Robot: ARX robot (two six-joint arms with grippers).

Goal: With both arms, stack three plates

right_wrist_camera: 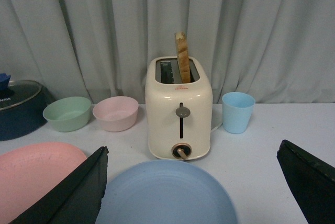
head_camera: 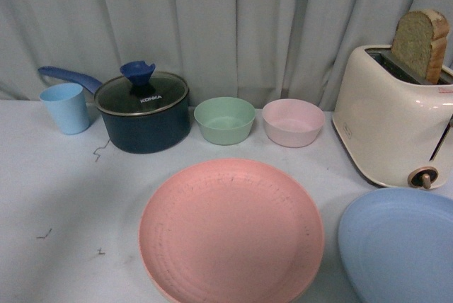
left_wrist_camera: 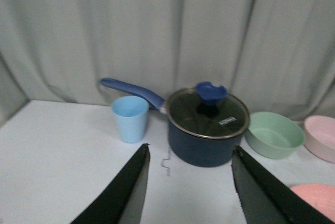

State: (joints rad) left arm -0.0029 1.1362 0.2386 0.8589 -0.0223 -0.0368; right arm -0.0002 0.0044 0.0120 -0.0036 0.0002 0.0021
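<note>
Two plates show. A pink plate (head_camera: 231,232) lies at the table's front middle, and a light blue plate (head_camera: 400,246) lies to its right, partly cut off by the frame. Neither arm appears in the front view. My left gripper (left_wrist_camera: 191,147) is open and empty above bare table in front of the saucepan, with a sliver of the pink plate (left_wrist_camera: 314,192) beside one finger. My right gripper (right_wrist_camera: 193,146) is open wide and empty, its fingers either side of the blue plate (right_wrist_camera: 165,192). The pink plate (right_wrist_camera: 36,166) lies beyond one finger.
Along the back stand a light blue cup (head_camera: 66,107), a lidded dark blue saucepan (head_camera: 144,112), a green bowl (head_camera: 224,119) and a pink bowl (head_camera: 292,122). A cream toaster (head_camera: 393,119) holding bread (head_camera: 420,42) stands right, another blue cup (right_wrist_camera: 237,111) beside it. A curtain closes the back.
</note>
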